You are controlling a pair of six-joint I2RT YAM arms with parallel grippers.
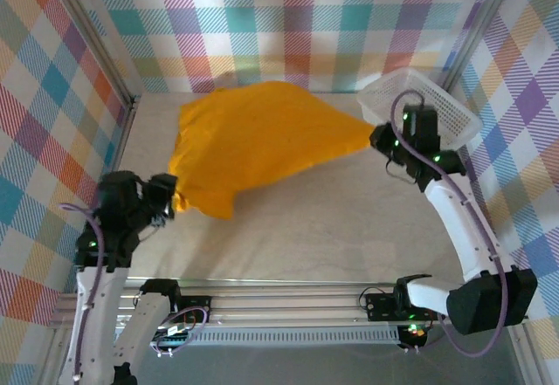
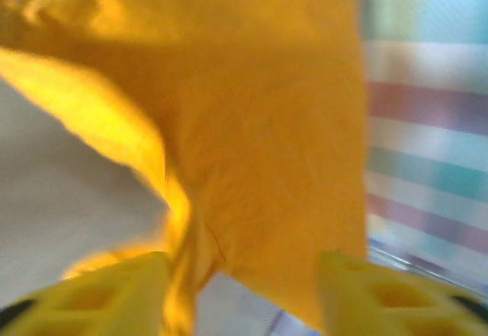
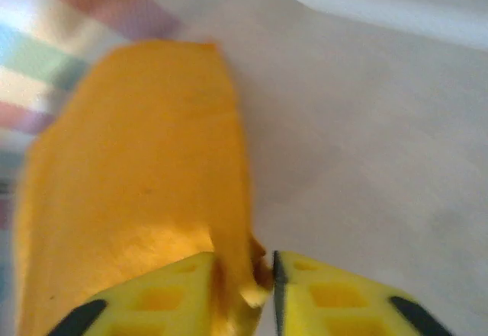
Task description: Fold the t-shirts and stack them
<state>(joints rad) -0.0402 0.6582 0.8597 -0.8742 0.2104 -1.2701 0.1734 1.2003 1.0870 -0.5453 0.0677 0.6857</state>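
**One:** Right gripper (image 3: 242, 276) first. We see its yellow fingers (image 3: 156, 294) drawn almost together, with a bunched edge of the shirt (image 3: 130, 168) pinched in the narrow gap between them.

**Two:** We agree. From above, it holds the shirt's right-hand point, where the cloth tapers to a corner just beside the basket (image 1: 389, 97).

**One:** And the left gripper (image 2: 244, 279)?

**Two:** We see its jaws standing wide apart. A fold of the shirt hangs close to the finger at the left of the wrist view, and a sliver of table (image 2: 255, 309) shows between that fold and the rest of the cloth. (That view is blurred, so we cannot say whether the fold touches the pad.)

**One:** In the top view we put that gripper at the shirt's near left corner, where the cloth droops in a rounded lobe toward the arms.

**Two:** So where do we place the shirt as a whole?

**One:** It is spread over the far half of the table, running from one gripper to the other, broad on the left and narrowing to the right. Its far edge lies close to the plaid wall (image 1: 306, 18). We cannot tell how much of it rests on the table.

**Two:** The basket is white mesh and sits in the far right corner. In the top view the right arm's wrist lies over its near edge.
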